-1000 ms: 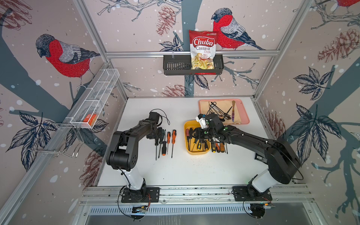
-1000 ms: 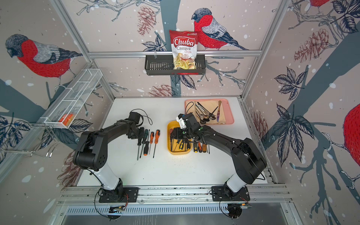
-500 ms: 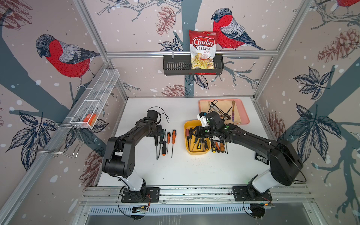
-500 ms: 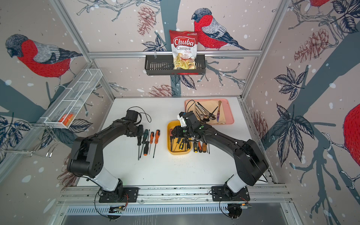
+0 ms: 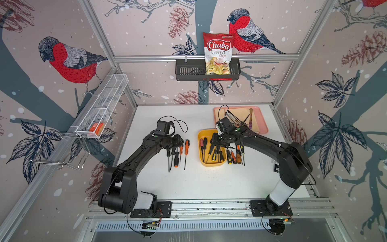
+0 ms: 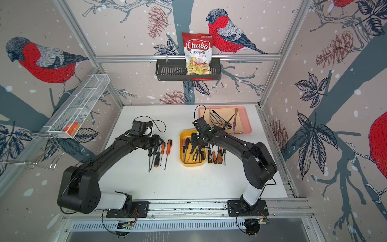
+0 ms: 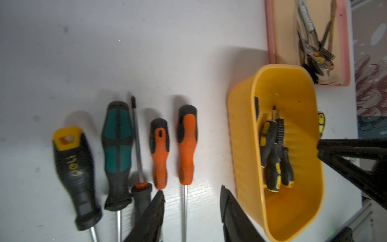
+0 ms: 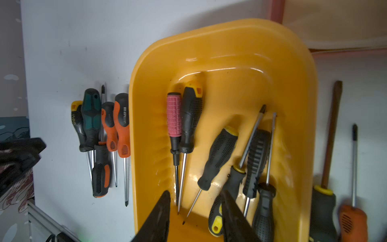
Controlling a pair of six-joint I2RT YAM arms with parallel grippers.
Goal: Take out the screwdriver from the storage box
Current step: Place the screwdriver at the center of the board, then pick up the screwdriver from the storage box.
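The yellow storage box (image 5: 211,163) (image 6: 192,163) sits mid-table and holds several screwdrivers, among them a pink-handled one (image 8: 174,117) beside a black one with a yellow cap (image 8: 191,113). My right gripper (image 8: 195,201) (image 5: 215,142) hangs open over the box, its jaws either side of the thin shafts and gripping nothing. My left gripper (image 7: 191,201) (image 5: 177,144) is open over the row of screwdrivers left of the box. The shaft of an orange-handled screwdriver (image 7: 187,144) lies on the table between its jaws, untouched.
Several screwdrivers (image 5: 178,154) lie in a row left of the box, and several more (image 5: 235,156) lie right of it. A pink tray (image 5: 264,127) with cutlery stands at the back right. A black basket (image 5: 188,72) with a chips bag hangs on the back wall.
My left gripper's jaws have opened a little wider, and that arm's lower links have swung toward the front. The right gripper has barely shifted over the box.
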